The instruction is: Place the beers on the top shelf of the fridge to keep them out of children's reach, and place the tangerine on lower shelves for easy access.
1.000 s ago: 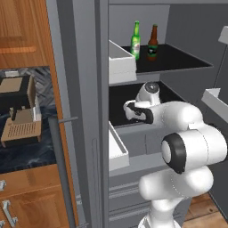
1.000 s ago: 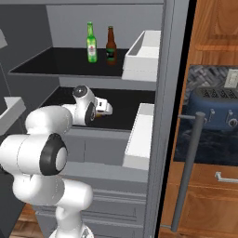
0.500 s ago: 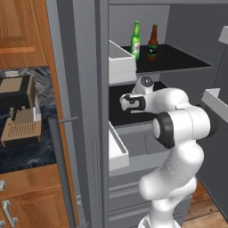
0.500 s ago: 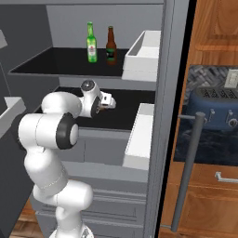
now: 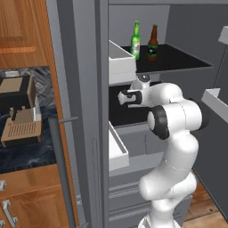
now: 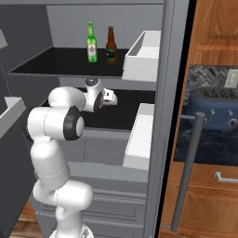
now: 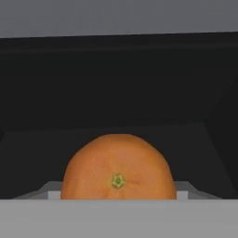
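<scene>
We saw the green beer bottle and the brown beer bottle standing upright, side by side, on the top shelf of the open fridge, just beside a white door bin. One shelf below that top shelf, the gripper reached in over the black lower shelf. The tangerine sat right between its jaws, which stood spread about it; whether they pressed on it, we could not tell

No legible text; labels on green bottle and brown bottle too blurred.
</scene>
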